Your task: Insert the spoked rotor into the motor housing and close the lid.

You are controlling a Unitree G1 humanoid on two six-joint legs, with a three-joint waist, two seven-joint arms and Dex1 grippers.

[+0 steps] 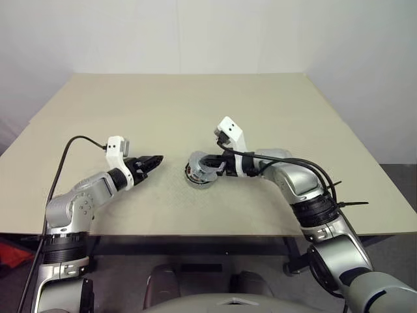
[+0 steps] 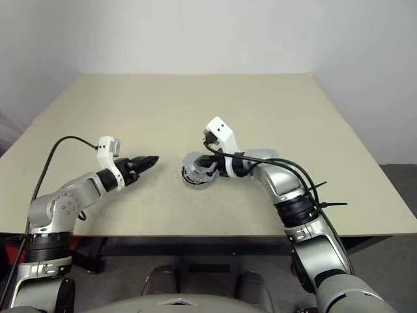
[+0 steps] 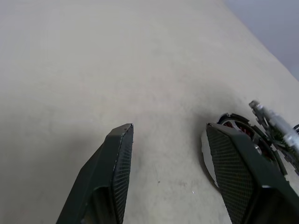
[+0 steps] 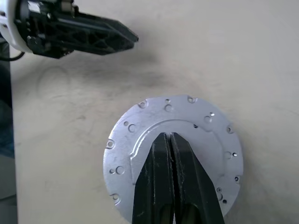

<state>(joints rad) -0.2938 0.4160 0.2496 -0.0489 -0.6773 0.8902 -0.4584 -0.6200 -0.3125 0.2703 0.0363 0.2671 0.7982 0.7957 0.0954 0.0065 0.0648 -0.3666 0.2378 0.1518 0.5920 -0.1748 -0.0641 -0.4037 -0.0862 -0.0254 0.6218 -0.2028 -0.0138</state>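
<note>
The right gripper (image 4: 170, 136), fingers clenched together on the lid (image 4: 140, 126), held it tilted above the open housing (image 1: 199, 175) mid-table (image 1: 195, 104). The left gripper (image 1: 153, 162), fingers apart and empty, waited just beside.

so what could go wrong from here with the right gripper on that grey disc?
1. The shut right gripper holds the round grey metal lid tilted above the open copper-wound grey housing; pressing could tip the lid or skid the housing across the beige table.
2. The open left gripper is beside it, bracing nothing.
</note>
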